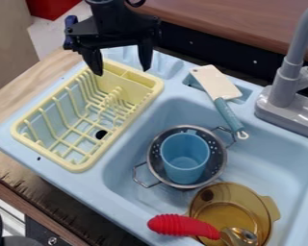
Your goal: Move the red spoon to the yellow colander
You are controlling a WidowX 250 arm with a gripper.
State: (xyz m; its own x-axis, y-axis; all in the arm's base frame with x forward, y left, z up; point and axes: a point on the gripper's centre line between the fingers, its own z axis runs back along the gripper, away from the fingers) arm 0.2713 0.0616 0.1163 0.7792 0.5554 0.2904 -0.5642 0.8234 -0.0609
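Observation:
The gripper (121,68) is open above the back end of a yellow dish rack (84,166), its two fingers apart with nothing between them. That rack has slots and wire-like prongs and stands on the left of the blue sink unit. At the bottom, the red-handled spoon (181,226) lies across the near rim of an amber see-through pot (269,211), far from the gripper. Its handle points left, and its metal end (239,236) is over the pot. A silver colander (155,166) sits in the basin with a blue cup (185,156) inside it.
A toy cleaver (215,82) with a white blade and blue handle lies over the basin's back edge. The grey faucet (282,81) rises at the right. Behind the sink runs a brown wooden surface (227,24). A red object (50,7) is at the top left.

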